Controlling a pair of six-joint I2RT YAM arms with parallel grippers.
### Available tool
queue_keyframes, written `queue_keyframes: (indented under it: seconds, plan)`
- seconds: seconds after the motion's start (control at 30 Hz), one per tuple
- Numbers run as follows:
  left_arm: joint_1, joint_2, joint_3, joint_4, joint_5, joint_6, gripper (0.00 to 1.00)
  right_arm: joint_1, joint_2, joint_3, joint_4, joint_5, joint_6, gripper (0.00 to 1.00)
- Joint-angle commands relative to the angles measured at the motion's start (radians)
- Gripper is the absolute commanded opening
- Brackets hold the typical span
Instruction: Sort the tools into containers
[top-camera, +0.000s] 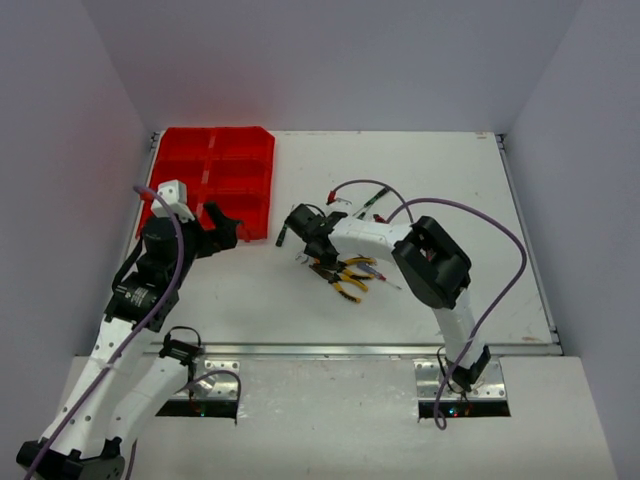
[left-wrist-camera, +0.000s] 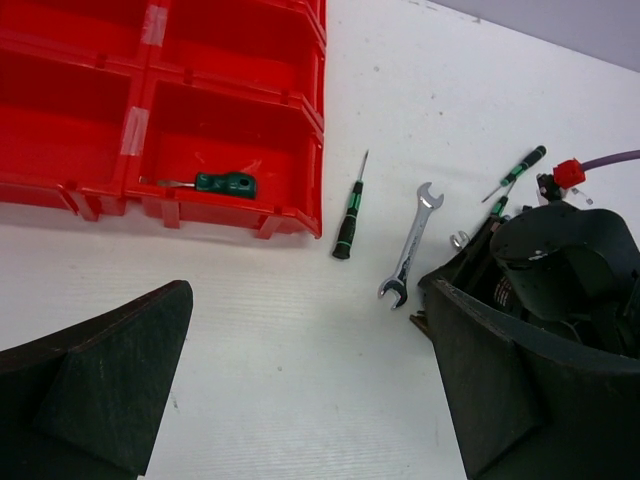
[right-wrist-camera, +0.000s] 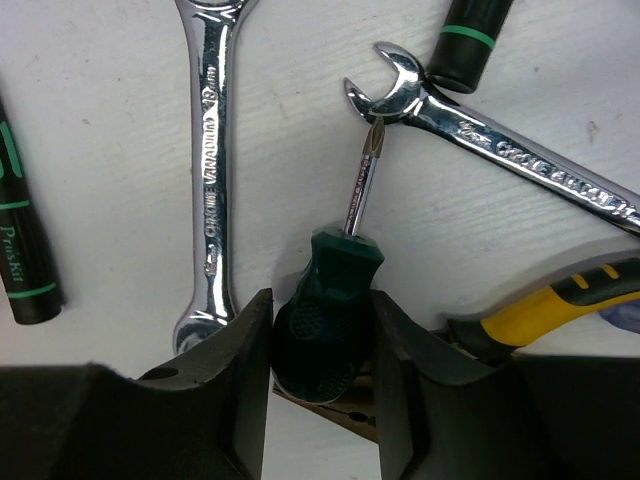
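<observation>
Right wrist view: the right tool (right-wrist-camera: 320, 330) is closed on the rubbery butt of a stubby dark-green-handled screwdriver (right-wrist-camera: 345, 262), one finger pressed against each side. The screwdriver lies on the white tabletop (top-camera: 450, 180) among the loose tools.

The main hazard, as I judge it, is at the tip. It sits against the outer edge of the open jaw of an angled silver wrench (right-wrist-camera: 480, 125), so a lift that drags sideways could hook that wrench and pull it along. The hold is also near the handle's end. The shaft could swing down, or the handle could squirm out of the pads.

A second silver wrench (right-wrist-camera: 210, 170) lies just beside the left finger, and yellow-and-black-handled pliers (right-wrist-camera: 540, 310) lie just beside the right one. Either could be nudged as the tool rises.

The bright red plastic organiser tray (left-wrist-camera: 230, 212) is well apart to the left, with a small green-handled screwdriver (left-wrist-camera: 225, 184) already in its near compartment. The left tool (left-wrist-camera: 310, 300) hangs wide open and empty near the tray's near right corner. A straight carry toward the tray risks the two arms meeting there.
</observation>
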Motion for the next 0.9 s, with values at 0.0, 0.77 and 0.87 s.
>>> queue_keyframes:
  seconds: [0.0, 0.77, 0.87]
  plan:
    - [-0.011, -0.016, 0.012, 0.043, 0.053, 0.002, 1.00, 0.012, -0.176, -0.114, 0.208, 0.037, -0.170, 0.05]
    - [-0.217, 0.176, -0.157, 0.545, 0.650, -0.403, 0.83, 0.025, -0.977, -0.814, 1.091, -0.994, -0.899, 0.00]
    - [-0.222, 0.190, -0.173, 0.613, 0.716, -0.438, 0.53, 0.027, -0.963, -0.796, 1.090, -1.008, -0.893, 0.00]
